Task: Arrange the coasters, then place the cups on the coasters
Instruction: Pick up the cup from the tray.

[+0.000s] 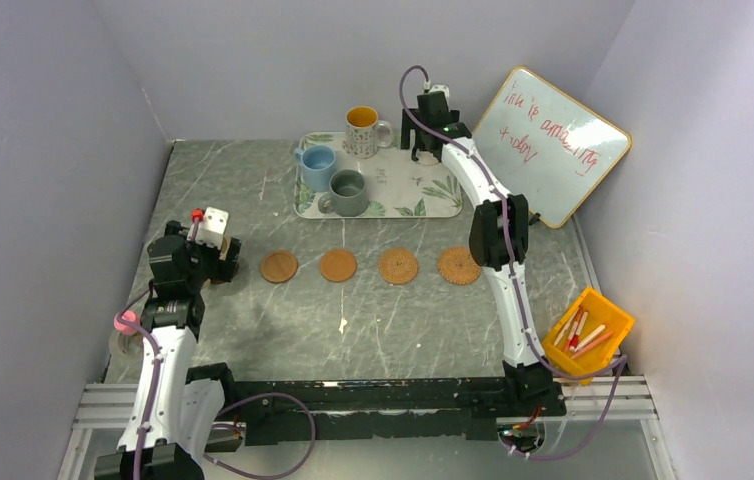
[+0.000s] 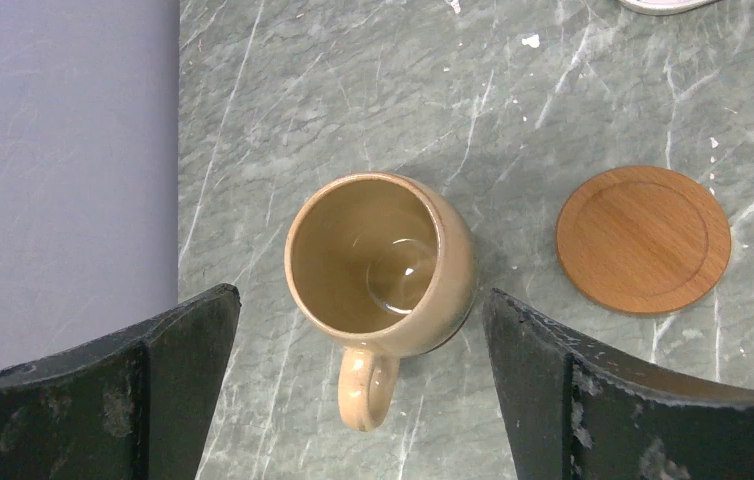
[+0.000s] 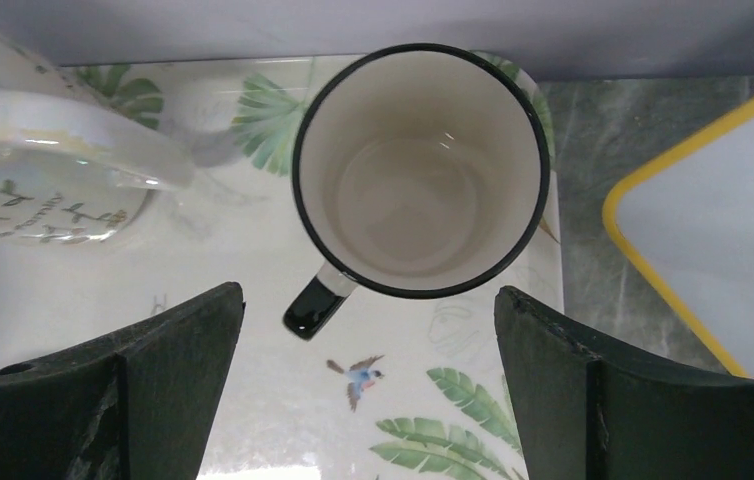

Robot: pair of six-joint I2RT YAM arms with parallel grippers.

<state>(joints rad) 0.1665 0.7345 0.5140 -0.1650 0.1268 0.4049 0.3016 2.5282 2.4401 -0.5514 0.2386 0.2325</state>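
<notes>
Hands: left hand (image 2: 358, 300) stood spread over tan mug (image 2: 378, 255), right hand (image 3: 368, 300) over dark-rimmed mug (image 3: 418, 170).
Risk: off-centre closing could tip either.

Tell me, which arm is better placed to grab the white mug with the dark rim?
Right. The right claw, open, brackets the white mug on the tray; the left claw is off at the tan mug.

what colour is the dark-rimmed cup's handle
The handle is black-tipped; best seen in right wrist view.
</notes>
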